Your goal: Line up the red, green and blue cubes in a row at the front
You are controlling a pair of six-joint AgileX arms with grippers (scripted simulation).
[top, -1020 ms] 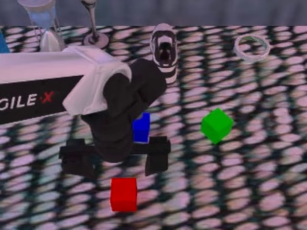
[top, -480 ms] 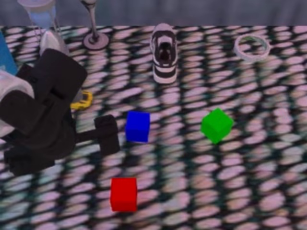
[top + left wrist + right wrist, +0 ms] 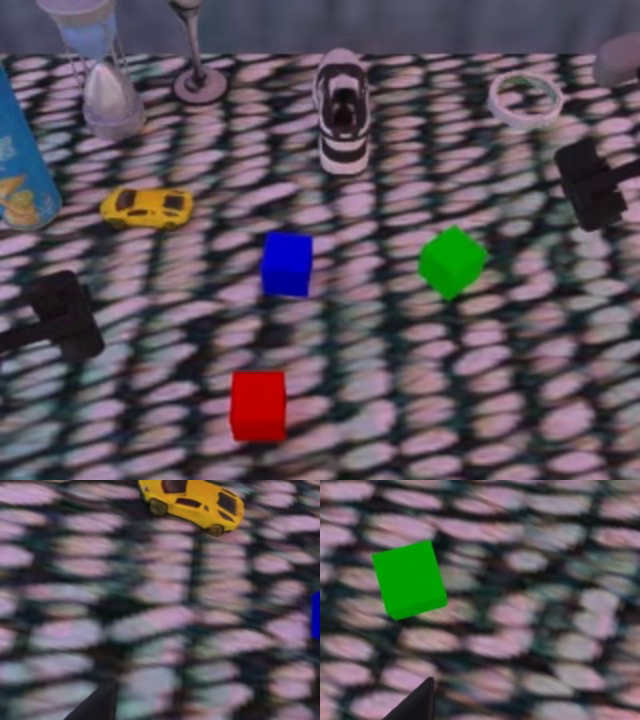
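Note:
The red cube (image 3: 258, 405) sits nearest the front, left of centre. Behind it and slightly right rests the blue cube (image 3: 287, 264), which also shows as a sliver (image 3: 316, 615) in the left wrist view. Level with the blue one, on the right, lies the green cube (image 3: 452, 261), seen turned at an angle (image 3: 409, 579) in the right wrist view. My left gripper (image 3: 20, 335) is at the table's left edge, open and holding nothing, with one finger (image 3: 65, 315) in sight. My right gripper (image 3: 625, 178) hangs open at the right edge, behind the green cube.
A yellow toy car (image 3: 147, 207) lies at the left, behind my left gripper. A striped shoe (image 3: 342, 110) stands at the back centre. An hourglass (image 3: 105, 75), a wine glass (image 3: 195, 70) and a blue can (image 3: 20, 170) are at the back left, a tape ring (image 3: 525, 98) at the back right.
My left arm has pulled away to the left from above the blue cube, which stays on the table. My right gripper has come into view at the right edge.

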